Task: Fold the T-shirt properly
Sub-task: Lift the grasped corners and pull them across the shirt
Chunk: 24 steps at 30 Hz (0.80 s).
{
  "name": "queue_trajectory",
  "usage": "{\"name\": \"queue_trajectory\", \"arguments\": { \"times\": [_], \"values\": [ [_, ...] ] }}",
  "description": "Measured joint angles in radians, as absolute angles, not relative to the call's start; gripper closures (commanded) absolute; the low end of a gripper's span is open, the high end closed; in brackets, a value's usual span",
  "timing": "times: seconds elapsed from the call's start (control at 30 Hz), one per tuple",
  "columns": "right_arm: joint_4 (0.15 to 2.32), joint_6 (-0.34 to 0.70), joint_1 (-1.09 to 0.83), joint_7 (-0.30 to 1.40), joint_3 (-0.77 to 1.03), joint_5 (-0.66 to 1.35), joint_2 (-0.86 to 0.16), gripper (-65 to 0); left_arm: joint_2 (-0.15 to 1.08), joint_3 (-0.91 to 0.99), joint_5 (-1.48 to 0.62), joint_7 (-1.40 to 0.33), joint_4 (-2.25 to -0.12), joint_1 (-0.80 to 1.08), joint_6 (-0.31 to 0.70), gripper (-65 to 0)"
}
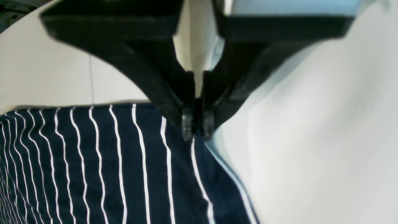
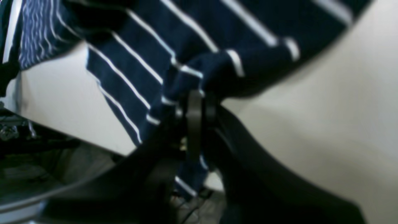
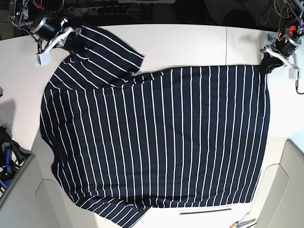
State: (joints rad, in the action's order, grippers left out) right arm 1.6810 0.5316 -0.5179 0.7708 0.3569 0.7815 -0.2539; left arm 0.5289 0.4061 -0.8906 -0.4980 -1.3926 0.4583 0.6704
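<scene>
Striped navy T-shirt (image 3: 156,133) spread over white tabletop (image 3: 19,199), wide part nearest, narrower flap at far edge. 2 claws closed on it: left claw (image 1: 198,126) pinching far corner, right claw (image 2: 201,105) gripping bunched flap fabric.

The shirt (image 3: 156,137) pinched between the fingertips (image 1: 187,124) is matt, creased cloth. Under the hands, the table (image 3: 190,38) looks smooth
</scene>
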Motion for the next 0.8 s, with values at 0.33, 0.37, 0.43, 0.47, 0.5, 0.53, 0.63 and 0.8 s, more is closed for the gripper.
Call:
{"name": "queue_trajectory", "arguments": {
  "times": [0.33, 0.37, 0.43, 0.47, 0.5, 0.53, 0.63, 0.8],
  "values": [
    [1.684, 0.555, -0.521, 0.841, 0.361, 0.842, -0.252, 0.0, 0.526, 0.439, -0.886, -0.532, -1.401, 0.416, 0.682, 0.0],
    [1.687, 0.562, -0.521, 0.856, 0.366, 0.858, -0.252, 0.0, 0.526, 0.450, -0.886, -0.533, -1.406, 0.416, 0.682, 0.0],
    [1.703, 0.566, -0.522, 0.875, 0.383, 0.902, -0.252, 0.0, 0.526, 0.474, -0.886, -0.535, -1.428, 0.415, 0.683, 0.0],
    [1.718, 0.569, -0.523, 0.878, 0.394, 0.917, -0.252, 0.0, 0.526, 0.486, -0.888, -0.535, -1.441, 0.415, 0.683, 0.0],
    [1.733, 0.573, -0.523, 0.878, 0.407, 0.928, -0.252, 0.0, 0.526, 0.497, -0.889, -0.532, -1.452, 0.414, 0.683, 0.0],
    [1.751, 0.573, -0.522, 0.879, 0.421, 0.935, -0.252, 0.0, 0.527, 0.506, -0.890, -0.531, -1.459, 0.414, 0.683, 0.0],
    [1.814, 0.574, -0.522, 0.880, 0.463, 0.946, -0.251, 0.0, 0.526, 0.511, -0.887, -0.532, -1.470, 0.415, 0.683, 0.0],
    [1.854, 0.577, -0.449, 0.885, 0.509, 0.918, -0.218, 0.0, 0.526, 0.510, -0.880, -0.535, -1.471, 0.377, 0.685, 0.0]
  ]
}}
